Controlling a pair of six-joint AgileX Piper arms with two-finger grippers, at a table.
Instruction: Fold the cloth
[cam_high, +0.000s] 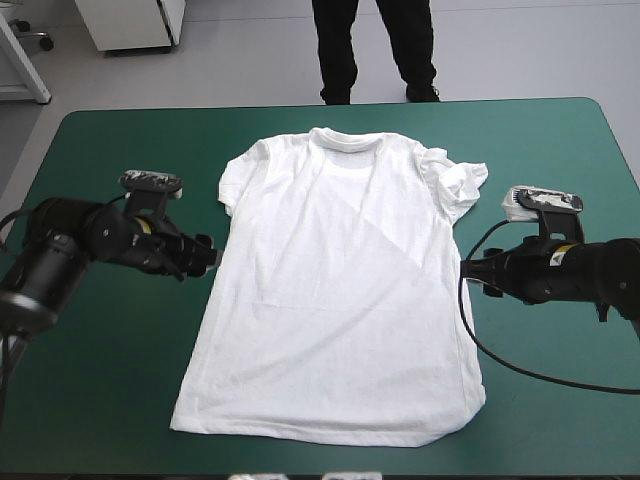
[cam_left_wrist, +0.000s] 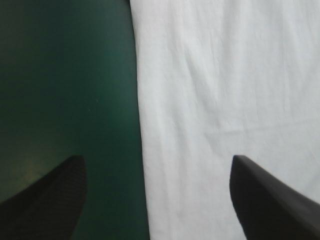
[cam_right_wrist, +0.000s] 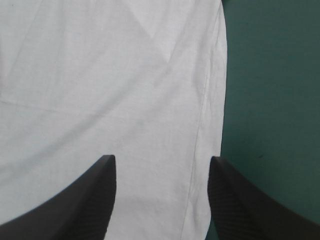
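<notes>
T-shirt (cam_high: 330, 290) flat; L+R fingers (cam_left_wrist: 50, 200) apart.

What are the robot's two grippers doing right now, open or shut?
Left gripper: jaws open, holding nothing, over one side edge of the shirt.
Right gripper: jaws open, holding nothing, over the opposite side edge.

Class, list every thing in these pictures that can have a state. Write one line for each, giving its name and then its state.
T-shirt: spread flat, not yet folded.
left hand: open, astride the T-shirt's side edge, holding nothing.
right hand: open, over the T-shirt's opposite side edge, holding nothing.
sleeve by the right hand: crumpled and bunched.
</notes>
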